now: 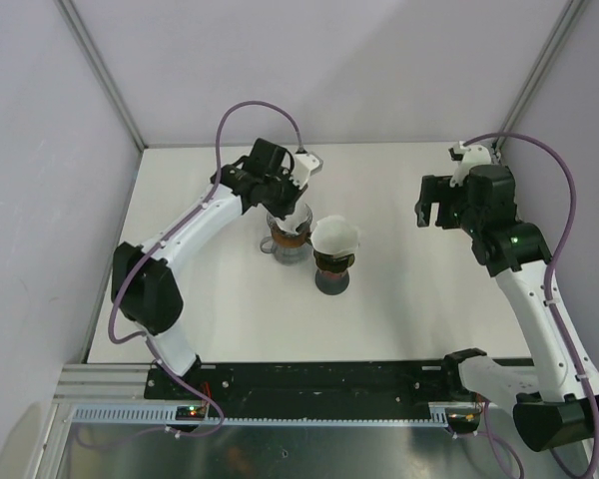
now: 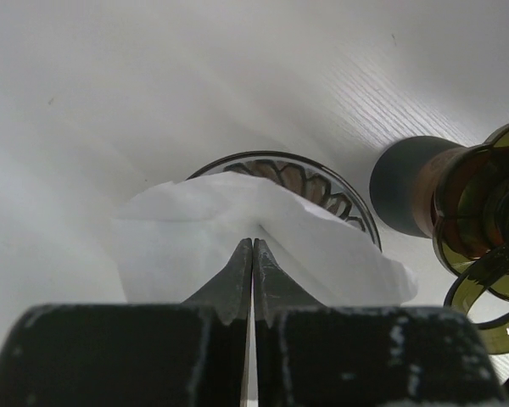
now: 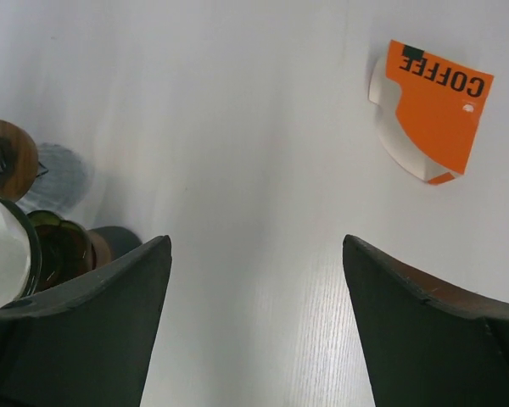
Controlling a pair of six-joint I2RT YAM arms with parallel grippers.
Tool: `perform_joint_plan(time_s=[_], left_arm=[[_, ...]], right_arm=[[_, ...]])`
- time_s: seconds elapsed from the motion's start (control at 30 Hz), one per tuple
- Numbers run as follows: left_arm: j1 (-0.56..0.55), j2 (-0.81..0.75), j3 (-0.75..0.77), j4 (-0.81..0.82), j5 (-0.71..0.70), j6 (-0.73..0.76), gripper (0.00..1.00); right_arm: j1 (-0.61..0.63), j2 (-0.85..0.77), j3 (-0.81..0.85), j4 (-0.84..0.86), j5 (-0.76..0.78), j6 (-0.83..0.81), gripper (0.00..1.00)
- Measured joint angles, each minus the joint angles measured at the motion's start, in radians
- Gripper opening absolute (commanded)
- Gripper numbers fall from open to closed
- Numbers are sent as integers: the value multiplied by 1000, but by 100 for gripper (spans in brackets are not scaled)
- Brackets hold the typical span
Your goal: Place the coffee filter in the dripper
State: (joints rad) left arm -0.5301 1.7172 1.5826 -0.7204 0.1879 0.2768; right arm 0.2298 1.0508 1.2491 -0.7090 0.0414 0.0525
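My left gripper [image 2: 252, 242] is shut on a white paper coffee filter [image 2: 178, 246]. It holds the filter at the mouth of a clear ribbed glass dripper [image 2: 299, 172], and the paper covers the near half of the rim. In the top view the left gripper [image 1: 291, 212] is right over this dripper [image 1: 285, 244] at the table's middle. How deep the filter sits I cannot tell. My right gripper [image 3: 254, 242] is open and empty above bare table, off to the right in the top view [image 1: 431, 212].
A second, olive-green dripper on a dark base [image 1: 331, 277] stands just right of the first, with a white filter [image 1: 335, 237] in it; it also shows in the left wrist view [image 2: 458, 203]. An orange "COFFEE" filter packet [image 3: 428, 110] lies at the far right.
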Motion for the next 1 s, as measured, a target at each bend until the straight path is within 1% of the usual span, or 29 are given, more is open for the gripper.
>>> perform_joint_plan(time_s=[0.2,0.7,1.0], left_arm=[[-21,31,0,-10,-2,21,0],[-24,147,-6,-57,27,45,0],[-23,167,-10,-58,45,55,0]], right_arm=[[-26,-16,-19,31,-6,0,87],[-29,-16,-61,46,-63,-2,87],[-30,-17,-74,49,-76,-8,87]])
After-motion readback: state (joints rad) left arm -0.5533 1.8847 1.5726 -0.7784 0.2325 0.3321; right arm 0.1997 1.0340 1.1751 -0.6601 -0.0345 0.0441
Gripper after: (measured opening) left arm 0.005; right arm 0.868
